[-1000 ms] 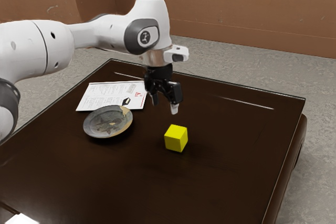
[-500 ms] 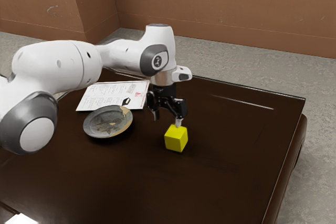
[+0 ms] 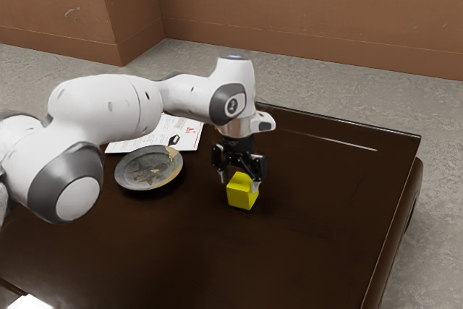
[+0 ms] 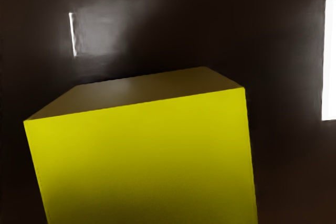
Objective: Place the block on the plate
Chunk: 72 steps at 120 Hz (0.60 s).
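Observation:
My gripper (image 3: 239, 181) is low over the yellow block (image 3: 241, 195), its fingers standing apart on either side of the block's upper part. One fingertip overlaps the block's edge toward the exterior view's right; the other is just beside the opposite edge. The block rests on the dark table. In the wrist view the yellow block (image 4: 147, 156) is large and close under my hand. The round grey plate (image 3: 148, 168) with tan patches lies on the table toward the exterior view's left, apart from the block.
A printed paper sheet (image 3: 189, 134) lies behind the plate, partly hidden by my arm. The dark table (image 3: 311, 215) has a raised edge along its far side. A small white bright patch (image 3: 30, 302) is at the exterior view's lower left corner.
My hand has come down and toward the exterior view's right, from above the block to around its upper part. Block and plate have stayed where they were.

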Available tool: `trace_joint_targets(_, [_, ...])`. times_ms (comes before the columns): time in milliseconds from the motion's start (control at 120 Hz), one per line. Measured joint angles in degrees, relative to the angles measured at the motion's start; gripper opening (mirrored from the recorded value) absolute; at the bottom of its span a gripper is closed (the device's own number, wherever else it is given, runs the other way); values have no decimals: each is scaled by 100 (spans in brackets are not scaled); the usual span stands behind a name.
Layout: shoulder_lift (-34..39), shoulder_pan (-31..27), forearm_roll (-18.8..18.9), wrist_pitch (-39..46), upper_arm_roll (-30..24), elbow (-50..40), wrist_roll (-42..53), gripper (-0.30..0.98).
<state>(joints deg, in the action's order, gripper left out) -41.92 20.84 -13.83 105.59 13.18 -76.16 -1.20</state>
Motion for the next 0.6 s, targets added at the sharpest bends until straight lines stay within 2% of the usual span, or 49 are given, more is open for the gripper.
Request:
trace_joint_targets(300, [-294,5,-12,70,-14,93,-202,69])
trace_joint_targets(600, [-295,52,13,117,-18,92,-473,47])
